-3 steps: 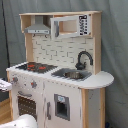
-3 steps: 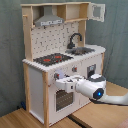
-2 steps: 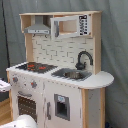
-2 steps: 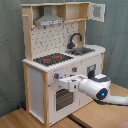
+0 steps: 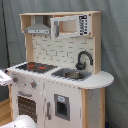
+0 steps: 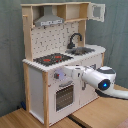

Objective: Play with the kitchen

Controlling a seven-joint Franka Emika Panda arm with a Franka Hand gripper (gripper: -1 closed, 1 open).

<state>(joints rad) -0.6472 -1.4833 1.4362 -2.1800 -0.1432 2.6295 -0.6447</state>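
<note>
Couldn't tell if the pincer (image 6: 59, 76) was clenched or released, parked right up against the toy kitchen (image 6: 50, 95) front panel, above the oven door (image 6: 64, 96). Risky: could've shoved too hard, snapped a knob (image 6: 66, 77).

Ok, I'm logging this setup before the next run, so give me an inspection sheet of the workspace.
Surface: wooden floor under the toy kitchen.
Job's things: hob with red rings, black faucet, sink, oven door, grey hood; upper cabinet door stands open.
Clutter: nothing seen.
Grippers: robot arm reaches to the knob panel above the oven; gripper visible.
Cables: nothing seen.
Surroundings: grey curtain behind.
</note>
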